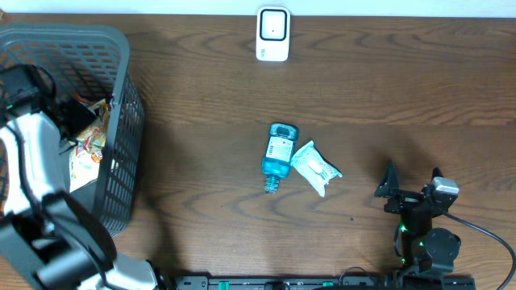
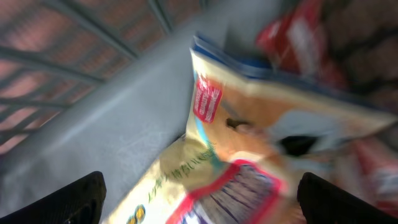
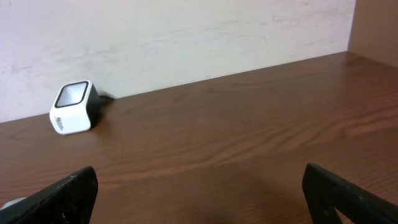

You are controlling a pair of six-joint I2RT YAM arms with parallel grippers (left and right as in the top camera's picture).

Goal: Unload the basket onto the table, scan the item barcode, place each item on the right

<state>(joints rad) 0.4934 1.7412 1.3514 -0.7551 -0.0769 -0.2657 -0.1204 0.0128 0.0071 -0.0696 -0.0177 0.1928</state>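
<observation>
Inside the grey basket [image 1: 125, 121] at the left edge of the surface [image 1: 201, 89], the left arm [image 1: 32, 153] reaches down over a pile of snack bags. In the left wrist view its jaws stand wide apart, the dark fingertips [image 2: 71, 199] at the lower corners of the frame. An orange and cream snack bag [image 2: 261, 143] lies loose between and beyond them, against the basket wall. Nothing is clamped; the view is blurred, so I cannot tell whether a fingertip touches the bag.

The right arm [image 1: 419, 209] sits low at the near right, its jaws also apart and empty. They face across bare wood toward the white scanner [image 3: 73, 107], which stands well apart at the far edge.

Mid-surface lie 2 more items, a blue bottle [image 1: 280, 153] and a white packet [image 1: 316, 167], just beside each other and short of the scanner. No barcode is being presented to its window, and nothing shows whether either has been scanned.

As I judge it, the snack bag is the item in hand. Gripping it, lifting it out, turning its barcode to the scanner and setting it down all remain.
</observation>
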